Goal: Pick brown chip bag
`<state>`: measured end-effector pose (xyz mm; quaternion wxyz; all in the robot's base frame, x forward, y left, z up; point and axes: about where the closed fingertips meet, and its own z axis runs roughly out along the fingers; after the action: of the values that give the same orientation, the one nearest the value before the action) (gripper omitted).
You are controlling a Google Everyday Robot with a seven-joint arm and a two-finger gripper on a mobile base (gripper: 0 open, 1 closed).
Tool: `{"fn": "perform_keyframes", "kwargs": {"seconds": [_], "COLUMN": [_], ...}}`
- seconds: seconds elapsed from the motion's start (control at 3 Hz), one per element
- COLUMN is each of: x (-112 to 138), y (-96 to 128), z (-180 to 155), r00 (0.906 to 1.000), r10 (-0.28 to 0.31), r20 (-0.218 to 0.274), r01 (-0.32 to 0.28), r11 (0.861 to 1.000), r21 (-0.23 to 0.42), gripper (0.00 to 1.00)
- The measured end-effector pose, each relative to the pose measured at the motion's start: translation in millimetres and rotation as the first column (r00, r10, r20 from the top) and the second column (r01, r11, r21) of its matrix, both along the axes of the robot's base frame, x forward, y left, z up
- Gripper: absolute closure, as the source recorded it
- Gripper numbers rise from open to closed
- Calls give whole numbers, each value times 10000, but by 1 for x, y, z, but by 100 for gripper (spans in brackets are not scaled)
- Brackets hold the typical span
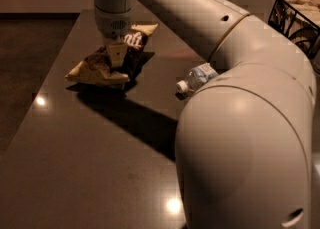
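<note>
The brown chip bag is crumpled, brown in the middle with pale yellow edges and white lettering, at the far left of the dark table. My gripper comes straight down onto the bag's middle. One pale finger presses into the bag, and the bag bunches up around it. The bag's near edge sits a little above its shadow on the table. The arm fills the right side of the view.
A clear plastic water bottle lies on its side to the right of the bag, partly behind my arm. A dark wire basket stands at the far right. The table's left edge drops to a dark floor.
</note>
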<state>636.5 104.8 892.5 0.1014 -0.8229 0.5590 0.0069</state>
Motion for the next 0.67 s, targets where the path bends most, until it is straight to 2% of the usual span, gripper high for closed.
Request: {"fn": "perform_keyframes", "kwargs": {"seconds": [0.33, 0.67], "x": [-5, -10], "y": [-5, -13], "z": [41, 86], "r00": [9995, 9985], "r10": [-67, -143], "r20": [298, 530], "r01": [46, 60], "r11": [9977, 9881], "r21": [678, 1537], "gripper": [93, 100]}}
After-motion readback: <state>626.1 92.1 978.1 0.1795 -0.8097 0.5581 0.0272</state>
